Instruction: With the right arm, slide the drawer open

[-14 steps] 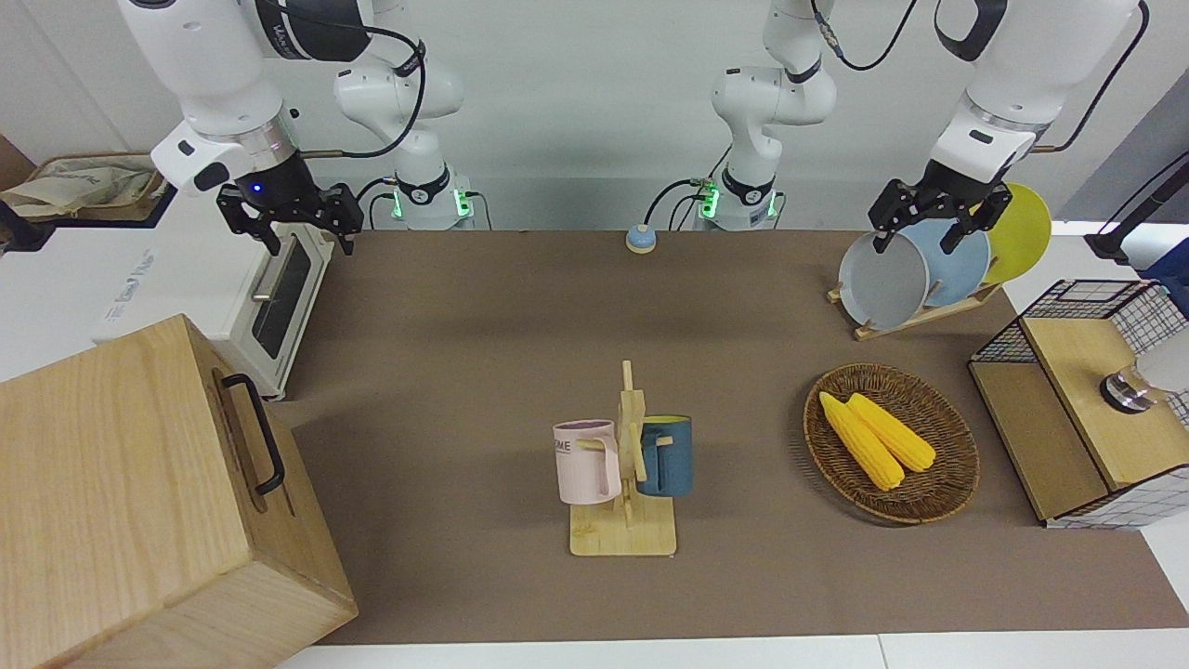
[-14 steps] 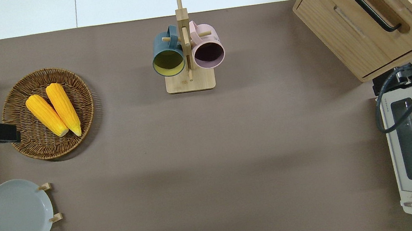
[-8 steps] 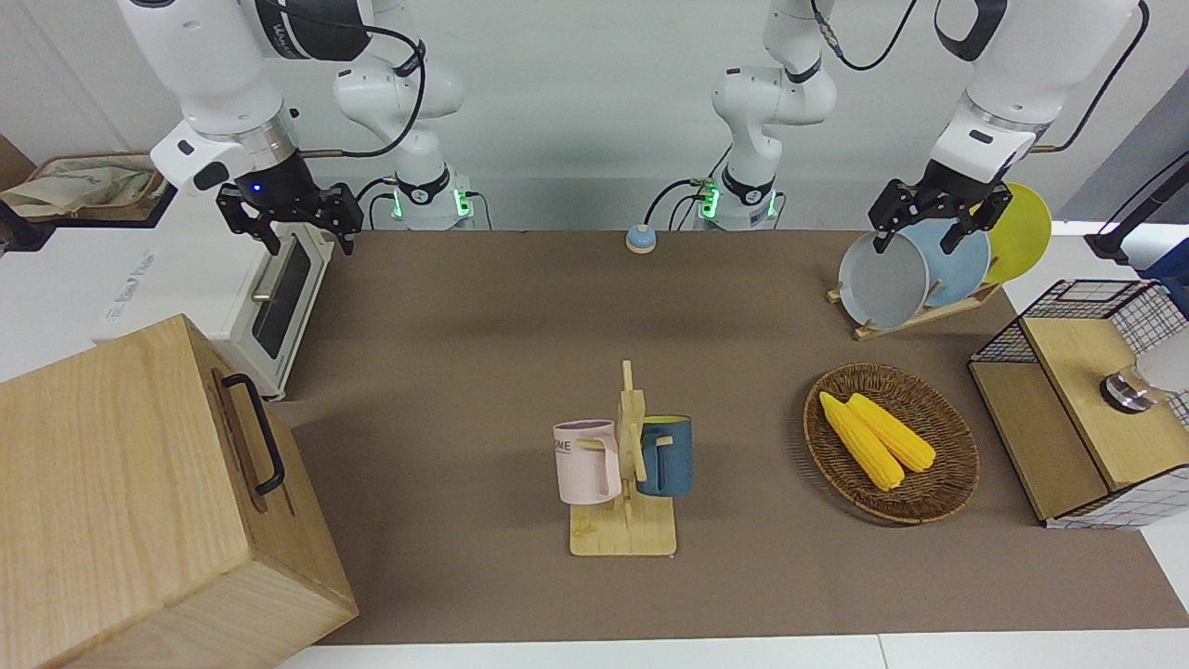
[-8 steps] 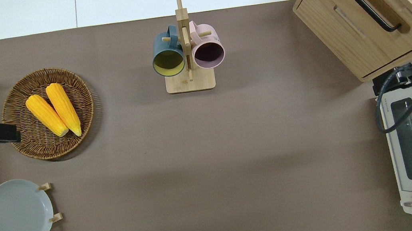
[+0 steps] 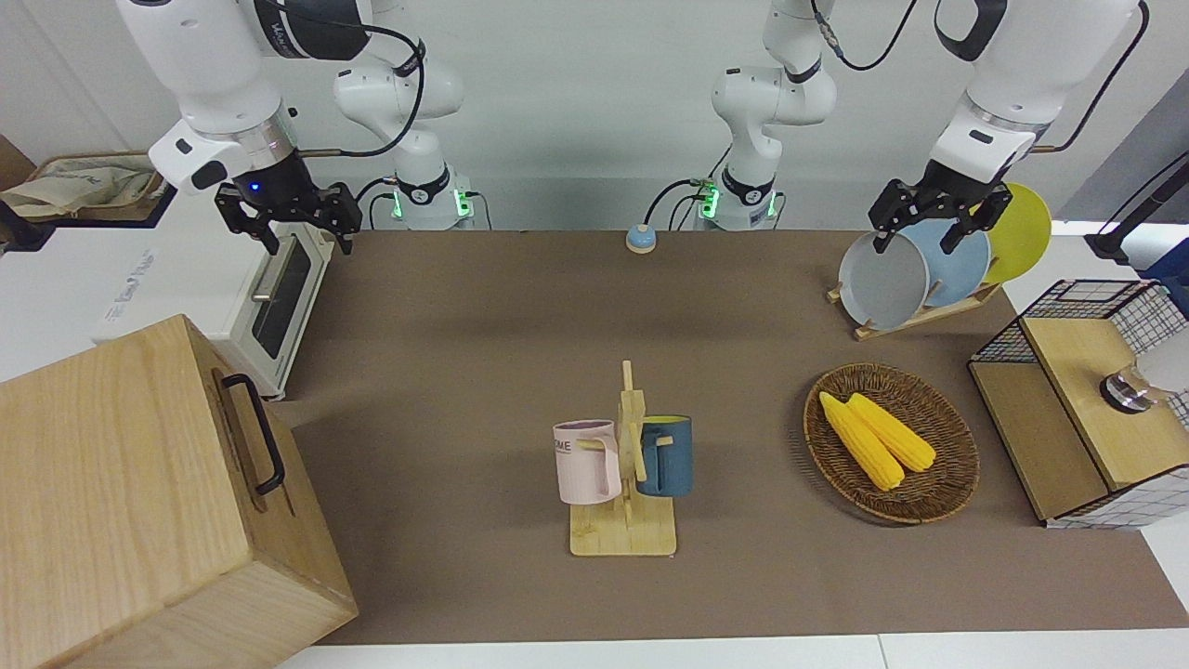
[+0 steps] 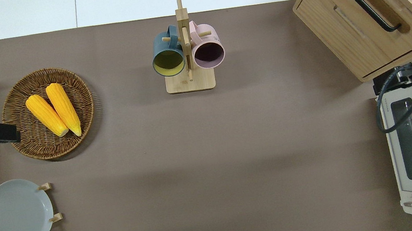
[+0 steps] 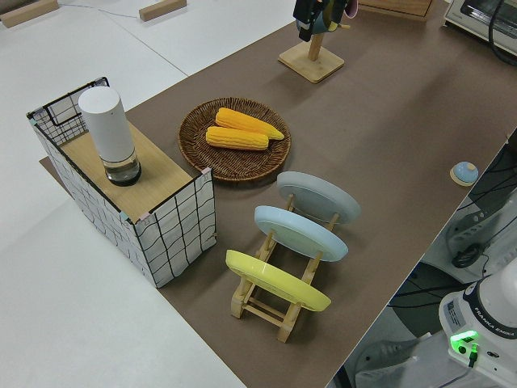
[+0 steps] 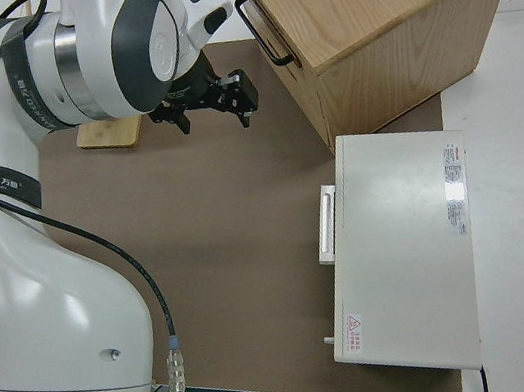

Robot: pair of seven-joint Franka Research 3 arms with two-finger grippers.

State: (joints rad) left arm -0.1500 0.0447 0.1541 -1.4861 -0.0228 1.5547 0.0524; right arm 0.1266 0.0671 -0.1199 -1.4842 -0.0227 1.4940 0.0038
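The drawer [image 5: 275, 472] is shut in the big wooden cabinet [image 5: 121, 502] at the right arm's end of the table, its black bar handle [image 5: 255, 432] facing the table's middle. It also shows in the overhead view [image 6: 354, 26] and its handle in the right side view [image 8: 259, 29]. My right gripper [image 5: 309, 243], blue light at its wrist, is open and empty in the air. In the overhead view [image 6: 398, 78] it hangs over the gap between the cabinet and the toaster oven, apart from the handle. My left arm is parked, its gripper [image 5: 918, 243] open.
A white toaster oven [image 5: 269, 297] stands beside the cabinet, nearer to the robots. A mug rack [image 5: 624, 465] with two mugs stands mid-table. A corn basket [image 5: 892, 446], a plate rack [image 5: 915, 269] and a wire-mesh box [image 5: 1087, 400] are toward the left arm's end.
My right gripper has not moved. The drawer and the left arm have not moved.
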